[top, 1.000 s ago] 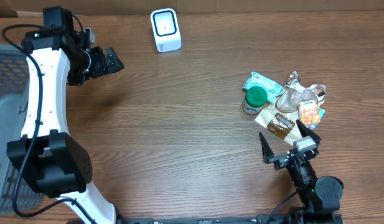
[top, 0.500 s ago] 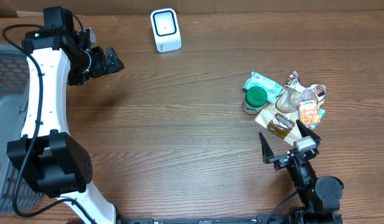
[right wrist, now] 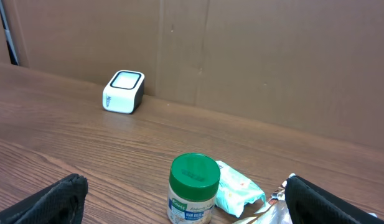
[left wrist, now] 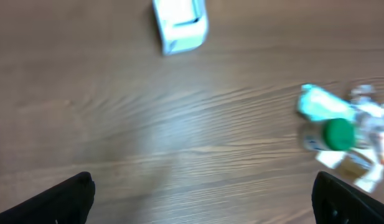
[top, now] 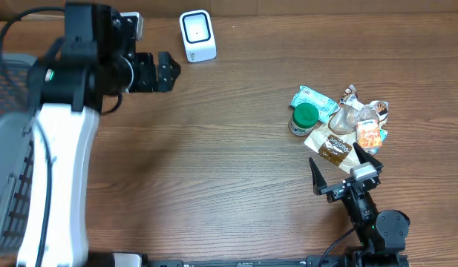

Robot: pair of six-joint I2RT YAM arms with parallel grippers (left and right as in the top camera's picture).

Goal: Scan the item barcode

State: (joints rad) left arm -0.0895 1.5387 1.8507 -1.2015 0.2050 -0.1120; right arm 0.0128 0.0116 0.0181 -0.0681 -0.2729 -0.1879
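The setting is a robotics test bench arranged as a mock shop checkout.

Bench indicators: a brown wood-grain table (top: 229, 170) is closed off at the far side by plain brown cardboard panels (right wrist: 241, 62). A white-shelled robot arm (top: 61, 170) stands at the left, and a black robot arm (top: 378, 226) is mounted at the near right edge.

Retail indicators: a small white cube-shaped barcode scanner (top: 197, 35) sits at the far side. A grey plastic mesh basket (top: 7, 148) occupies the far left. Grocery items are piled at the right, including a green-lidded jar (top: 303, 118) and crinkled snack packets (top: 368, 133).
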